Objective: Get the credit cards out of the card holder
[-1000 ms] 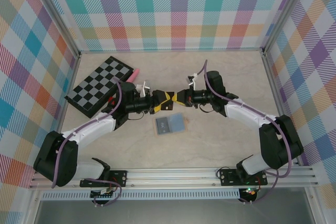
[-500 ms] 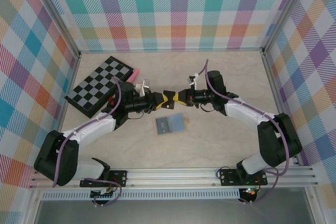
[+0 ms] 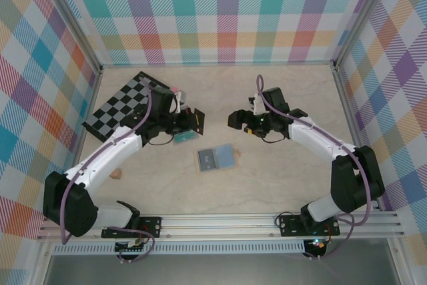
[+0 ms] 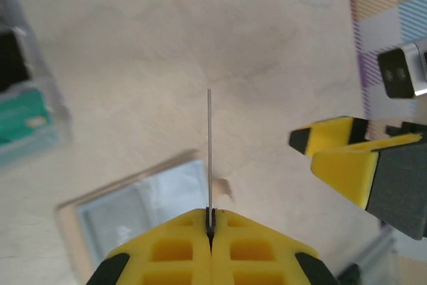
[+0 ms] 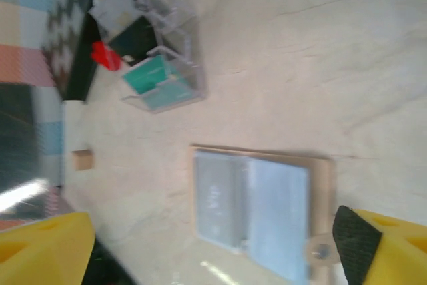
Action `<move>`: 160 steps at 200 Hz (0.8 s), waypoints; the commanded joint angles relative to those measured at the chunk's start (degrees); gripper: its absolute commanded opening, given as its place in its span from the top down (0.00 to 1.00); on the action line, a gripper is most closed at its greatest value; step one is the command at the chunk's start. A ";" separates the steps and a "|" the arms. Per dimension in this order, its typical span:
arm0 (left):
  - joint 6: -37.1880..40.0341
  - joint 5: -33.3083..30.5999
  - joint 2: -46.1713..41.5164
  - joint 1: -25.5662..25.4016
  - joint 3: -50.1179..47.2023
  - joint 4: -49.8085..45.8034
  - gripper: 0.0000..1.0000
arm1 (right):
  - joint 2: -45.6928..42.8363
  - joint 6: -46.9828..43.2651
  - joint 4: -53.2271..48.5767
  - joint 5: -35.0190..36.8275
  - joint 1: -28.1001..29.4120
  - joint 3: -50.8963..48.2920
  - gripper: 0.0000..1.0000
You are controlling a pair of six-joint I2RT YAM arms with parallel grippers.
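- Your left end effector (image 4: 209, 217) is pressed together on a thin card (image 4: 209, 151). The left wrist view shows the card edge-on, standing straight out from between the fingertips and clear of the table (image 3: 280, 178).
- Your right end effector (image 3: 233, 119) is spread wide and holds nothing. It faces the left one across a gap, well apart from it.
- The card holder (image 3: 217, 158) lies open and flat on the table, its light-blue panels up. It sits nearer the arm bases than both end effectors, roughly between them, and neither touches it.
- A clear plastic (image 3: 185, 136) box with a teal item in it lies just beside the left end effector, with a chessboard (image 3: 123, 110) behind it. Only the box is part of your job.
- Progress, as I judge it: one card is out and in your left grip, so the pulling step for that card looks done.
- Left to do: set that card down in the clear plastic box.
- You cannot tell from these views whether the blue pockets hold more cards, so check them before you call the task finished.
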 commanded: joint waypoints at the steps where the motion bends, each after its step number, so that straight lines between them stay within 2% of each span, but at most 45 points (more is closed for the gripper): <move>1: 14.97 -13.28 2.09 0.71 5.30 -15.52 1.00 | -3.20 -6.29 -4.60 7.72 -0.88 -0.15 0.00; 39: 27.15 -19.49 6.80 0.71 12.04 -19.03 1.00 | -5.39 -6.75 -4.71 11.58 -1.66 -2.62 0.00; 74: 37.32 -25.26 11.42 0.86 15.39 -16.79 1.00 | -6.35 -6.25 -5.51 12.70 -2.64 -3.62 0.00; 87: 42.07 -23.46 13.28 1.40 16.73 -16.80 1.00 | -6.55 -6.13 -5.56 12.63 -2.90 -3.85 0.00; 126: 58.21 -11.59 14.15 2.62 16.66 -14.17 1.00 | -6.52 -5.46 -5.09 11.51 -3.16 -4.77 0.00; 160: 68.29 -9.96 14.89 4.52 16.07 -13.88 1.00 | -6.22 -4.94 -4.16 9.93 -3.21 -5.28 0.00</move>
